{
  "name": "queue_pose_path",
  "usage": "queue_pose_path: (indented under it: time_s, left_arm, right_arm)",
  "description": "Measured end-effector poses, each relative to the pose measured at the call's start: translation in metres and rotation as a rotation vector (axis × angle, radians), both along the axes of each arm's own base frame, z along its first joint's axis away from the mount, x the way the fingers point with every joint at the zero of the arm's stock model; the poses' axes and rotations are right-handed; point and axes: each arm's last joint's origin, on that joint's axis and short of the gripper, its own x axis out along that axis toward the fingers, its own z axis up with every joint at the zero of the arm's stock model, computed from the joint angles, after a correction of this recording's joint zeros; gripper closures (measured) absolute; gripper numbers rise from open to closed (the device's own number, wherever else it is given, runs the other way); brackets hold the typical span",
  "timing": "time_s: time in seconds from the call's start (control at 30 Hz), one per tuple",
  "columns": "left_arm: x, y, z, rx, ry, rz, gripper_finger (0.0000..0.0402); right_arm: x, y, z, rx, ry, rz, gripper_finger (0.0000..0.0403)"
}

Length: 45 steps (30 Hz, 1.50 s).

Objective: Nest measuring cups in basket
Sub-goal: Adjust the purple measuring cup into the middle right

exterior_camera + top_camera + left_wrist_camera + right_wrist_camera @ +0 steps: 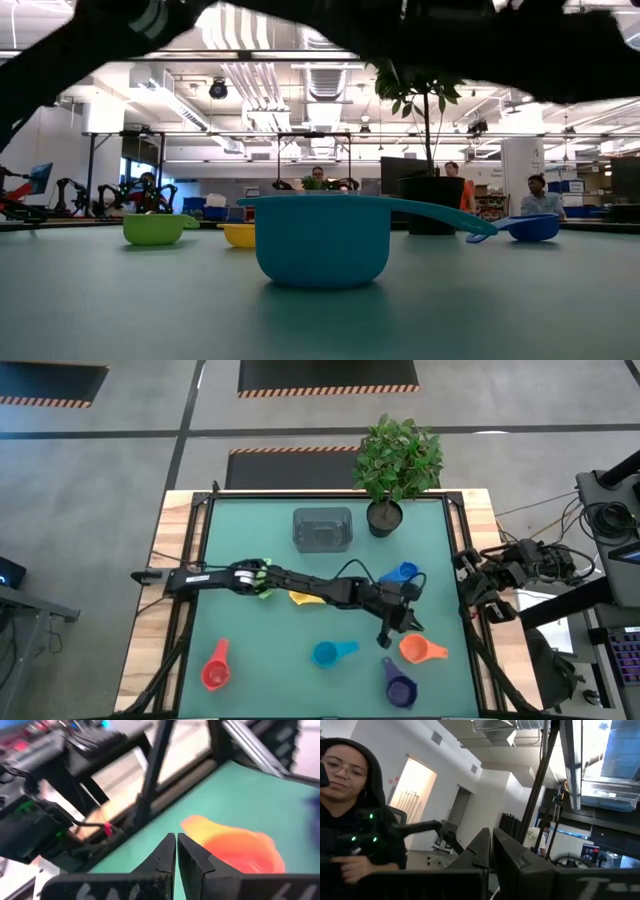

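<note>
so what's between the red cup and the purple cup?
High view: the light blue cup sits roughly between the red cup and purple cup, slightly farther back; otherwise bare green mat.

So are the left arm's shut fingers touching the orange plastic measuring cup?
No. The left gripper is up in the air, well above the height of the orange plastic measuring cup.

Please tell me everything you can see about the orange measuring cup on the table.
The orange measuring cup is a small round scoop that looks like plastic, with a short flat handle pointing toward the table's right edge. It sits upright and empty on the green mat, in the front right part of the table, outside the basket. The purple cup lies just in front of it, apart. The left gripper, jaws shut, is up in the air, well above the height of its bowl; they do not touch.
</note>
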Motion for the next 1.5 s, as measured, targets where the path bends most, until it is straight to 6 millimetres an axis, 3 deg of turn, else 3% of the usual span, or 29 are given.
queue_pose_path:
  time_s: [0.23, 0.53, 0.7, 0.97, 1.13, 1.5]
  left_arm:
    - [-0.028, -0.016, 0.029, 0.121, 0.178, -0.098, 0.0402]
    - [-0.031, -0.031, 0.022, 0.109, 0.213, -0.127, 0.0395]
    - [-0.026, -0.032, 0.022, 0.034, 0.189, -0.09, 0.0349]
    - [-0.025, -0.034, 0.0, 0.002, 0.282, -0.069, 0.0253]
    - [-0.033, -0.041, -0.006, -0.003, 0.365, -0.188, 0.0228]
    - [-0.042, -0.063, -0.006, -0.002, 0.408, -0.249, 0.0155]
  right_arm:
    - [0.0, 0.0, 0.0, 0.002, 0.004, -0.003, 0.0394]
    - [0.0, 0.0, 0.0, 0.007, 0.008, 0.0, 0.0394]
    - [0.0, 0.0, 0.001, 0.008, 0.004, -0.001, 0.0394]
    - [0.0, 0.0, 0.0, 0.008, 0.013, 0.0, 0.0394]
    - [0.001, 0.0, -0.001, 0.005, 0.018, -0.001, 0.0394]
    - [0.001, 0.0, -0.001, -0.004, 0.013, -0.007, 0.0394]
